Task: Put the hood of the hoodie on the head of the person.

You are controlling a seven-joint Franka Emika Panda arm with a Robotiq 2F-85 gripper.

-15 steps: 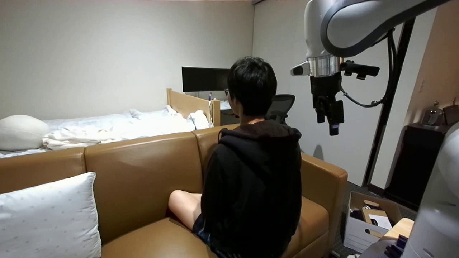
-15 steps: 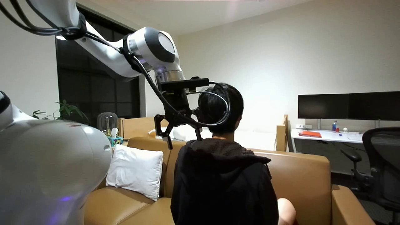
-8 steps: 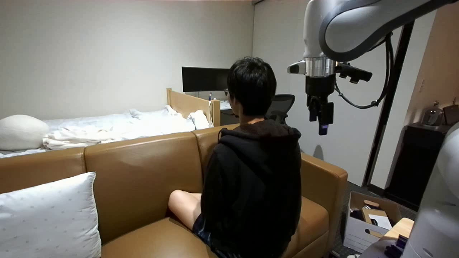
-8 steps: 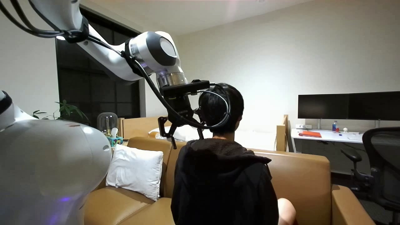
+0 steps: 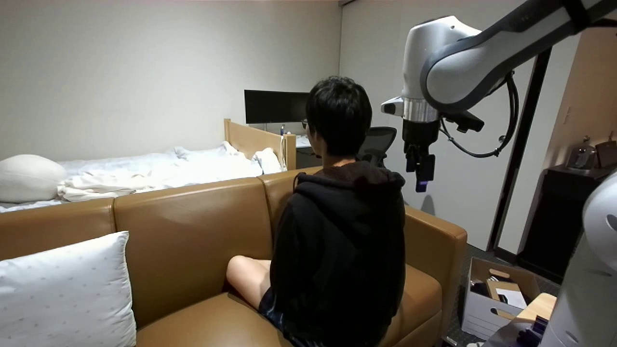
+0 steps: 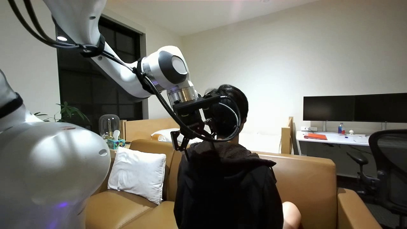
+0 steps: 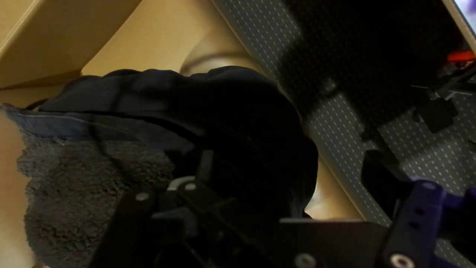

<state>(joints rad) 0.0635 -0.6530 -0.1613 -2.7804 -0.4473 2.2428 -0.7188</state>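
Observation:
The person sits on the sofa with their back to both exterior views, short black hair covering the rounded head. Their black hoodie hangs loose. Its hood lies down behind the neck, brown fuzzy lining facing up. In the wrist view that hood spreads across the lower left, beside the dark cloth of the hoodie. My gripper points down, apart from the person in this exterior view. In another exterior view the gripper overlaps the shoulder and hood. Its fingers stand wide apart, holding nothing.
A tan leather sofa surrounds the person, with a white pillow on it. My black cable loop passes in front of the head in an exterior view. A cardboard box stands on the floor; an office chair is near the desk.
My arm has come down, and the gripper has moved nearer the person, shifting left in one exterior view and right in another. The jaws stay apart. Person and hood look unmoved.

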